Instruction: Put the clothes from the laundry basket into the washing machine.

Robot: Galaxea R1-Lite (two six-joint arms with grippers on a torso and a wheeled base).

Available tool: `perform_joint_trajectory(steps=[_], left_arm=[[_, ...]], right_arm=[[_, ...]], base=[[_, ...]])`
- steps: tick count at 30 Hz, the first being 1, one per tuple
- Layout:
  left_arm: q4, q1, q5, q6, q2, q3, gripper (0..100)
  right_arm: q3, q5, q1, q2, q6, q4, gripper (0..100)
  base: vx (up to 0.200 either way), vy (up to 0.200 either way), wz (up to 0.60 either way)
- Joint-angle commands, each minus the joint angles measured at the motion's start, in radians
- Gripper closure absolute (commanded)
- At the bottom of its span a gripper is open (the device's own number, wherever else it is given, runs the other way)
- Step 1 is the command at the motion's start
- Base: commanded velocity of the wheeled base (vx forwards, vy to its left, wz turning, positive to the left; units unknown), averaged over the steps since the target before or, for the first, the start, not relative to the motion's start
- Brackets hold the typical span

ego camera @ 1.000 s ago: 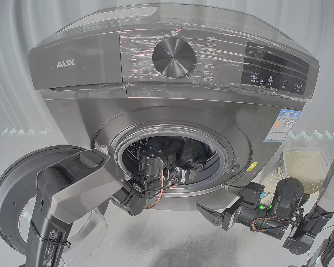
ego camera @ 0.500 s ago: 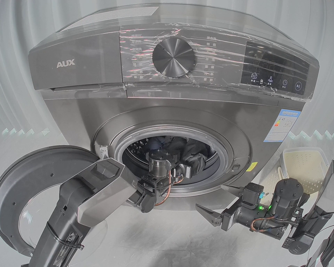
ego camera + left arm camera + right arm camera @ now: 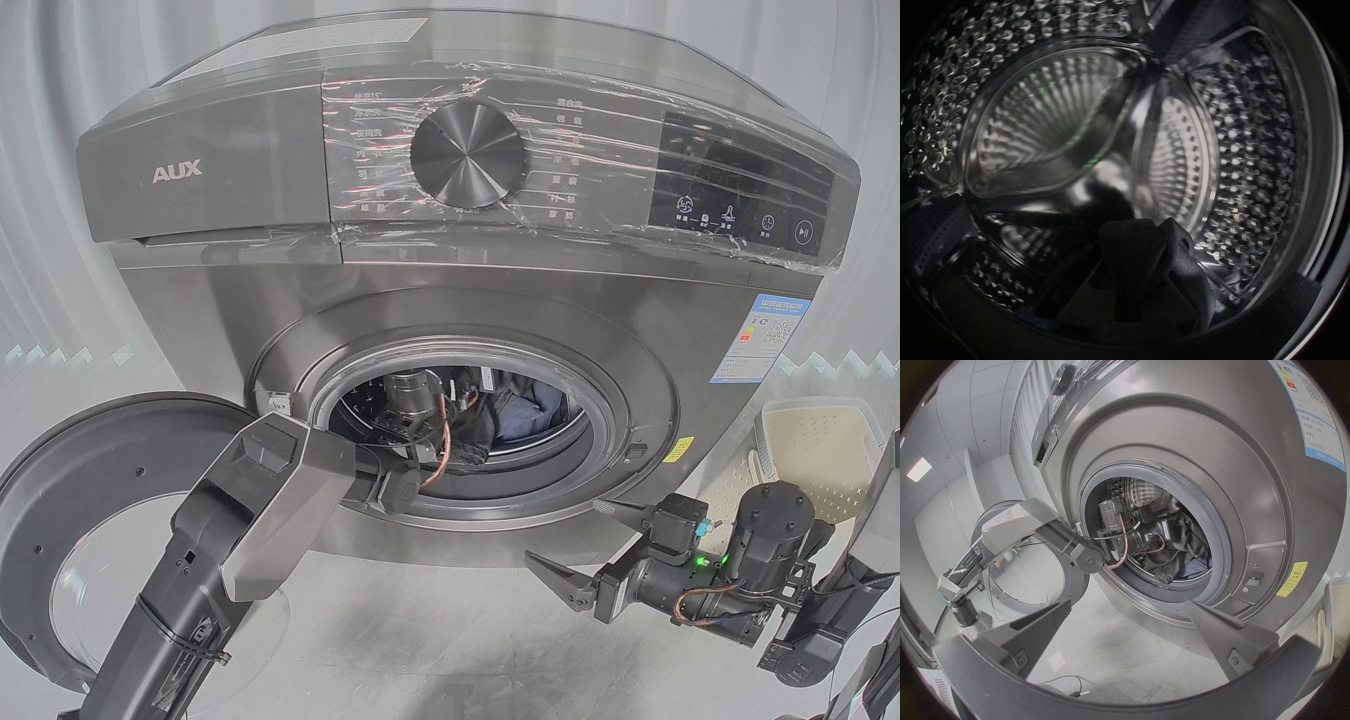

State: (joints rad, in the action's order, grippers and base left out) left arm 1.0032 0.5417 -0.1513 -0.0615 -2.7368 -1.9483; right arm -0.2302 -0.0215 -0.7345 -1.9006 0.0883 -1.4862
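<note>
Washing machine (image 3: 234, 300) is standing front-on with its round door (image 3: 94, 487) hanging wide open on the robot's left. Left arm is reaching through the door opening, wrist sitting inside the gasket ring. Left end effector (image 3: 1134, 281) is sitting inside the drum (image 3: 1251, 140), pointing at the shiny back wall. Its fingers are pressing together on a dark garment (image 3: 1176, 262), which is bunching up at the tips and draping over them. It's dim in there, so the exact contact line is hard to make out. The head view is showing the same dark garment (image 3: 478, 427) hanging around the wrist just inside the opening. A blue piece of clothing (image 3: 534, 417) is lying just beside it, low in the drum on the robot's right.

Right end effector (image 3: 567, 534) is hovering low in front of the machine, below and to the right of the door opening. It is well apart from the clothes, fingers spread wide and gripping nothing. From the right wrist view its two tips (image 3: 1064, 606) are framing the opening.

Laundry basket (image 3: 816, 405), cream coloured, is sitting on the floor (image 3: 450, 637) at the machine's right side, behind the right arm.
</note>
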Motion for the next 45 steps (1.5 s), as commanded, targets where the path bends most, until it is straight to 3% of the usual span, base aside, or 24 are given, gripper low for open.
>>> perform_joint_trajectory(steps=[1,6,7,11,14,17,25,38,45], left_arm=[[-0.008,-0.028,-0.010,-0.004,-0.029,-0.052,100],[-0.006,-0.037,-0.010,-0.012,-0.032,-0.052,100],[-0.008,-0.037,-0.010,-0.015,-0.034,-0.052,0],[-0.012,-0.031,-0.011,-0.031,-0.029,-0.052,0],[-0.018,-0.023,-0.011,-0.041,0.012,0.028,0],[-0.041,0.001,0.010,-0.041,0.158,0.308,0],[-0.066,0.017,0.062,-0.031,0.333,0.643,0],[-0.032,0.072,0.105,-0.029,0.470,0.816,0],[0.064,0.129,0.107,-0.031,0.506,0.937,0]], right_arm=[[-0.003,-0.002,0.000,-0.006,0.001,0.000,0],[-0.003,0.000,0.000,-0.006,0.001,0.000,0],[-0.003,0.000,0.000,-0.006,0.001,0.000,0],[-0.003,0.000,0.000,-0.006,0.001,0.000,0],[-0.003,0.000,0.000,-0.006,0.001,0.000,0],[-0.003,-0.002,0.000,-0.005,0.001,0.000,0],[-0.003,-0.002,-0.002,-0.006,0.001,0.000,0],[-0.001,0.000,0.000,-0.005,0.001,0.000,0],[0.000,0.000,0.006,0.002,0.001,0.000,0]], base=[[0.000,0.000,0.00],[0.000,0.000,0.00],[0.000,0.000,0.00],[0.000,0.000,0.00],[0.000,0.000,0.00],[0.000,0.000,0.00],[0.000,0.000,0.00],[0.000,0.000,0.00],[0.000,0.000,0.00]])
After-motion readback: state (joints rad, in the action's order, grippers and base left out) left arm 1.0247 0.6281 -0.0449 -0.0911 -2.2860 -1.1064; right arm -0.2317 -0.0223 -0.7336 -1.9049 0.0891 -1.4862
